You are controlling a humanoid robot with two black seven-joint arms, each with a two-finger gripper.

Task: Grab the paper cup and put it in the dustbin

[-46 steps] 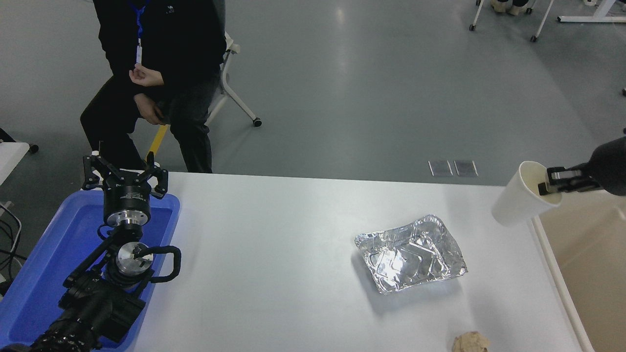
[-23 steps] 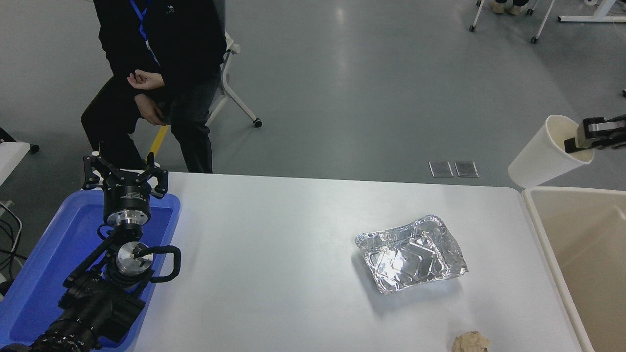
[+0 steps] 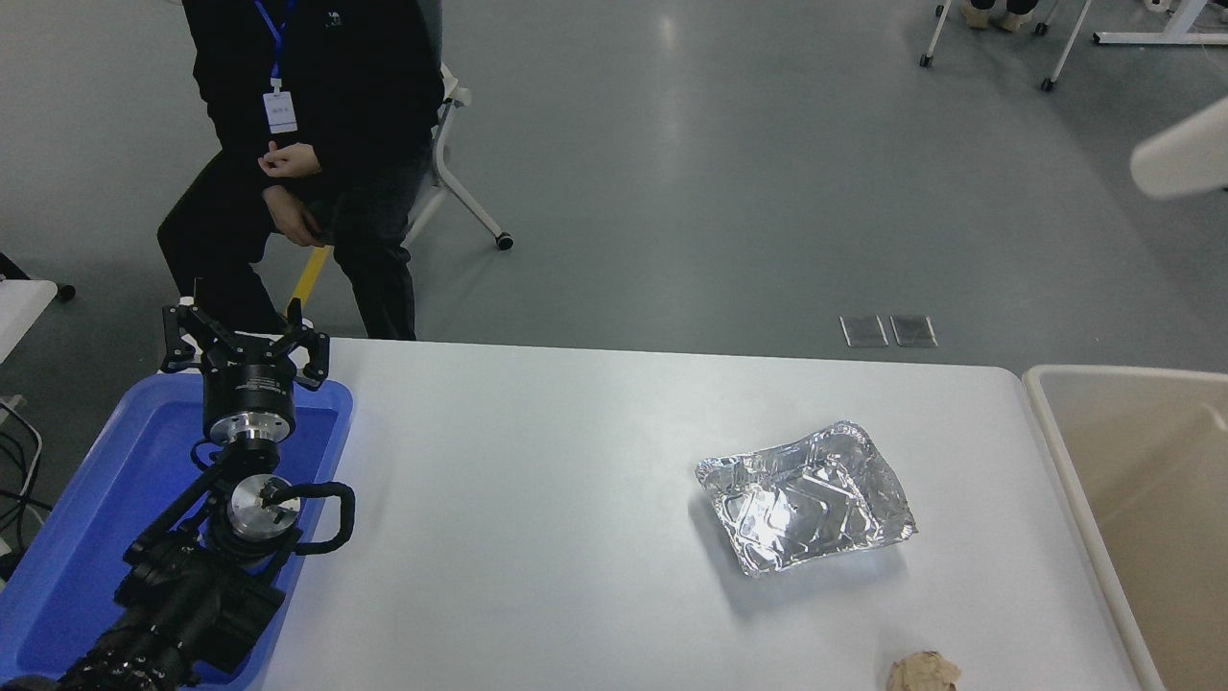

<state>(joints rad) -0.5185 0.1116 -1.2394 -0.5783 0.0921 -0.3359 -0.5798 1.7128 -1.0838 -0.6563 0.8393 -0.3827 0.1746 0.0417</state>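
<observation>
The paper cup [image 3: 1185, 158] is a cream-white blurred shape at the right edge, high in the air above the far end of the dustbin [image 3: 1122, 371]. Only its base end shows; the rim is cut off by the picture edge. The right gripper is out of view beyond that edge, so what holds the cup is hidden. The dustbin is a large beige bin beside the table's right end, and its inside looks bare. My left gripper [image 3: 245, 331] is parked open over the blue tray at the lower left.
A crumpled silver foil tray [image 3: 806, 497] lies on the white table [image 3: 537, 499] right of centre. A crumpled brown paper ball [image 3: 923, 672] sits at the front edge. The blue tray [image 3: 106, 480] is at the left. A person [image 3: 307, 144] sits beyond the far left corner.
The cup has risen and moved right, from just above the dustbin's far left corner to high at the picture's right edge. The right gripper has left the view. The left arm has not moved.
</observation>
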